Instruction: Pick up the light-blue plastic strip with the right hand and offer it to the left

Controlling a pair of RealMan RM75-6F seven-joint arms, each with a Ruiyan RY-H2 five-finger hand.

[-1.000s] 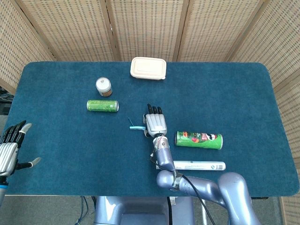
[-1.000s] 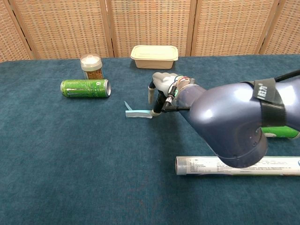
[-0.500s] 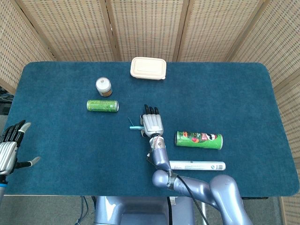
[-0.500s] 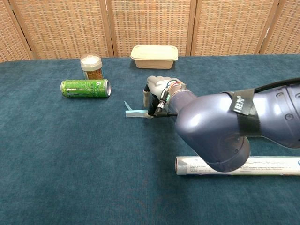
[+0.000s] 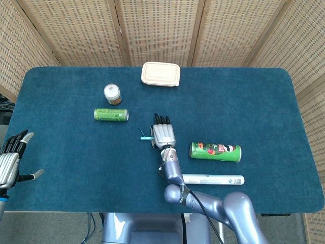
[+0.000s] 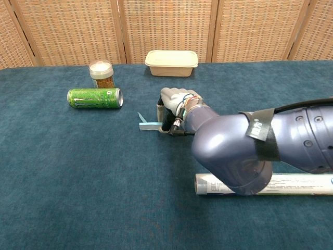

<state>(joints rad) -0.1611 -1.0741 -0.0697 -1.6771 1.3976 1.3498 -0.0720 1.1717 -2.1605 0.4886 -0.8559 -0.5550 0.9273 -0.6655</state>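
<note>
The light-blue plastic strip (image 5: 144, 138) (image 6: 148, 125) lies flat on the blue table mat, near its middle. My right hand (image 5: 163, 134) (image 6: 175, 104) sits low over the strip's right end. Its fingers stretch forward in the head view, and the thumb (image 6: 162, 110) points down and touches that end. Only the left part of the strip shows beside the hand. Nothing is lifted. My left hand (image 5: 11, 158) hovers at the table's near left edge, fingers spread and holding nothing; the chest view does not show it.
A green drink can (image 5: 110, 114) (image 6: 94, 98) lies on its side left of the strip, a lidded jar (image 5: 112, 93) (image 6: 101, 74) behind it. A beige box (image 5: 160, 74) (image 6: 171, 62) stands at the back. A green crisp tube (image 5: 216, 151) and a white tube (image 5: 213, 179) (image 6: 291, 183) lie on the right.
My right hand has slid left along the table until it covers the strip's right end. The strip and the left hand have stayed put.
</note>
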